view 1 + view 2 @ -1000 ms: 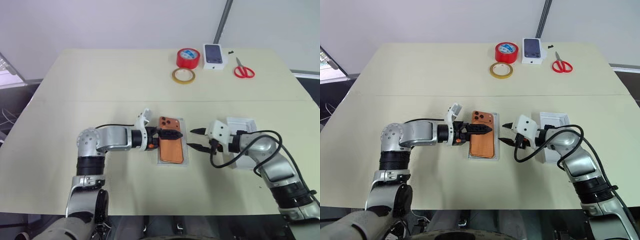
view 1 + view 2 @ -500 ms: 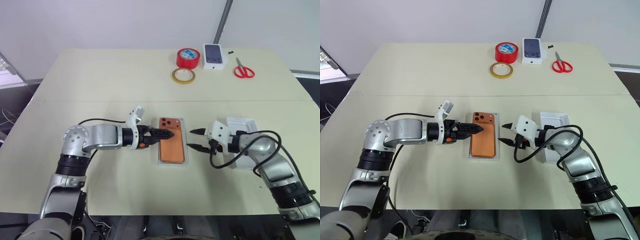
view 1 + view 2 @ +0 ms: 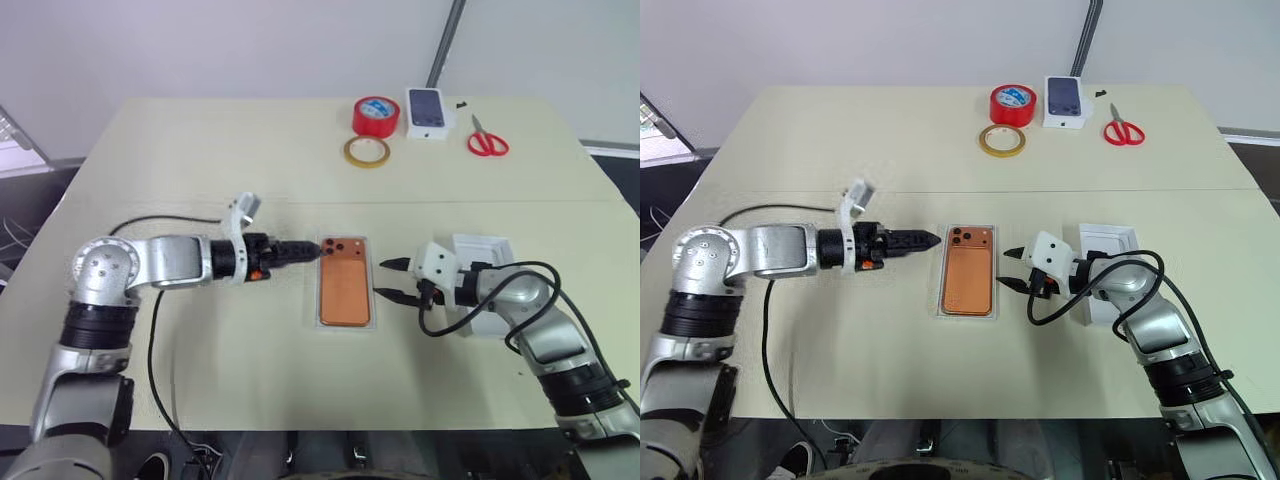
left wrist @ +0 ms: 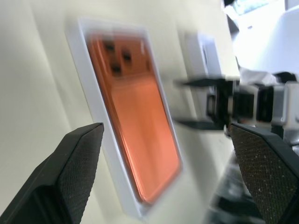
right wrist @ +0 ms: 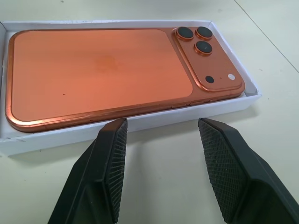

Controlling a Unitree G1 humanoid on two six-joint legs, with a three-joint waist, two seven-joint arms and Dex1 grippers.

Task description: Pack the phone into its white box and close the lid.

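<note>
on table (image 3: pixel 200 160), left gripper (image 3: pixel 312 249) has pulled back off phone (image 3: pixel 344 292).

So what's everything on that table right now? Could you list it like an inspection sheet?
Surface: pale table, two panels joined.
Job's things: phone lying in white box; lid apart, by the right arm.
Clutter: red tape, tan tape ring, small printed box, scissors at far edge.
Hands: left hand open, empty; right hand open, empty.
Cables: black leads on both arms.
Surroundings: plain wall.
</note>
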